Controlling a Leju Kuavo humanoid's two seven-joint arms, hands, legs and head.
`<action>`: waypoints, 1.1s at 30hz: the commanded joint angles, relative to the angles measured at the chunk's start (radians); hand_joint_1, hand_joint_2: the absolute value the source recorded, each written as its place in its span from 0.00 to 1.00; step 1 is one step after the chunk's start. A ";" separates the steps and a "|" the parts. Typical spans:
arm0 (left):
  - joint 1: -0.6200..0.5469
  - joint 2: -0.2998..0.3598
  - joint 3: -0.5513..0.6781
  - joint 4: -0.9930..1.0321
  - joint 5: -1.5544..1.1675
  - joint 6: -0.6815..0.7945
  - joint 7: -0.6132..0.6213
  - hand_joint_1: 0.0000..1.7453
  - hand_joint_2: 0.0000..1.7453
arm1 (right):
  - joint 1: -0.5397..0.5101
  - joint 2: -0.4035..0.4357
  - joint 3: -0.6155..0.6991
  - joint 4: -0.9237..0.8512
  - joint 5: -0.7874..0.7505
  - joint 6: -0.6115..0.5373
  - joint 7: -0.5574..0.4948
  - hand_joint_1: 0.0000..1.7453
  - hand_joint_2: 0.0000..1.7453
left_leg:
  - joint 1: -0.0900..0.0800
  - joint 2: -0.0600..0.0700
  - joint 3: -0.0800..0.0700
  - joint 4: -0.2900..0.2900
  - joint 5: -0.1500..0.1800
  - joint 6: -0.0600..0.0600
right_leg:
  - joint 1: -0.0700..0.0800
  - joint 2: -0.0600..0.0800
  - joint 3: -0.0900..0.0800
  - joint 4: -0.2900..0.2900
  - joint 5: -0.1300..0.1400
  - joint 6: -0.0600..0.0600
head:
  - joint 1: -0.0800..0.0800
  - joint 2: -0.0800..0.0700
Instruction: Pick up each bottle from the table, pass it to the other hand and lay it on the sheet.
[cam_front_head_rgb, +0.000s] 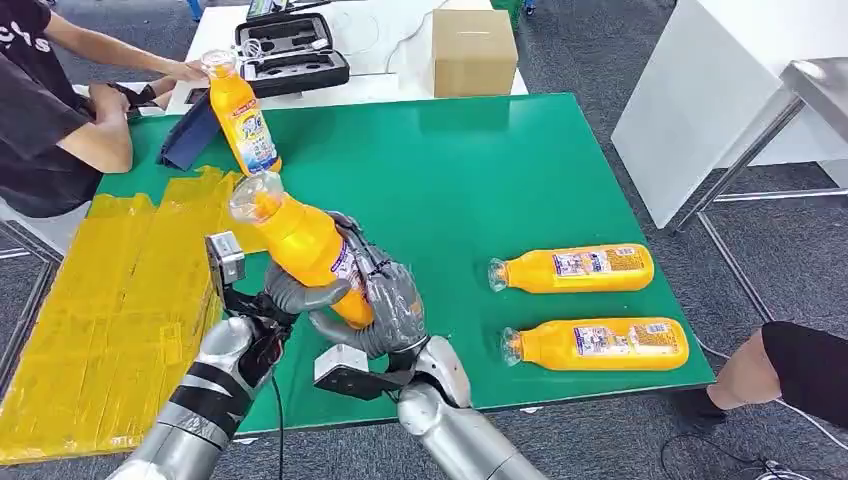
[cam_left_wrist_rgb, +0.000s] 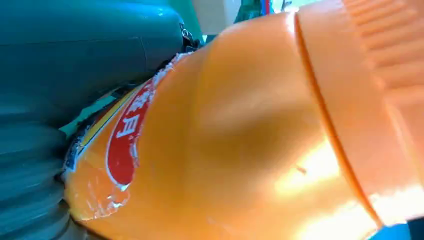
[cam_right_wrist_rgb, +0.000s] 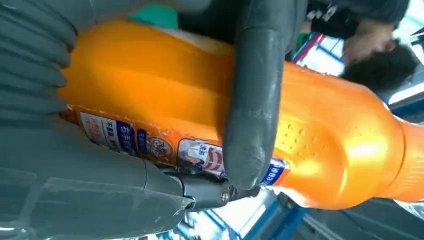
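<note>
An orange detergent bottle (cam_front_head_rgb: 300, 240) is held tilted above the table's front edge, cap end up and toward the yellow sheet (cam_front_head_rgb: 110, 310). My right hand (cam_front_head_rgb: 390, 305) grips its lower body, and its fingers (cam_right_wrist_rgb: 255, 100) wrap across the bottle (cam_right_wrist_rgb: 150, 85) in the right wrist view. My left hand (cam_front_head_rgb: 285, 300) closes on the same bottle from the sheet side, its thumb (cam_left_wrist_rgb: 75, 55) lying against the bottle (cam_left_wrist_rgb: 240, 140). Two more bottles (cam_front_head_rgb: 571, 269) (cam_front_head_rgb: 597, 344) lie on their sides on the green table (cam_front_head_rgb: 460, 170) at the right.
At the far left a person's hand (cam_front_head_rgb: 188, 70) holds another bottle (cam_front_head_rgb: 243, 115) standing at the sheet's far edge. A cardboard box (cam_front_head_rgb: 473, 50) and a black case (cam_front_head_rgb: 290, 50) sit on a white table behind. Another person's limb (cam_front_head_rgb: 800, 370) is at the lower right.
</note>
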 joint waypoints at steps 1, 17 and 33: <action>-0.104 0.019 0.091 0.033 -0.203 0.254 -0.004 1.00 1.00 | 0.083 -0.110 0.055 -0.319 -0.021 0.058 0.003 0.00 1.00 | 0.001 -0.001 0.000 0.000 0.000 0.000 | 0.001 -0.002 0.001 0.000 -0.001 -0.001 | 0.000 0.000; -0.062 0.101 0.273 0.056 -1.521 0.968 0.295 1.00 1.00 | 0.202 -0.243 -0.183 -0.555 -0.460 0.527 0.100 0.00 1.00 | 0.000 -0.001 0.005 -0.001 -0.002 0.000 | 0.001 -0.002 0.006 -0.002 -0.002 -0.001 | 0.000 0.000; -0.102 0.245 -0.019 0.354 -1.800 0.968 0.660 1.00 1.00 | 0.238 -0.271 -0.326 -0.537 -0.536 0.570 0.074 0.00 1.00 | 0.000 -0.001 0.005 -0.001 -0.002 -0.001 | 0.000 -0.002 0.005 -0.001 -0.002 -0.001 | 0.000 0.000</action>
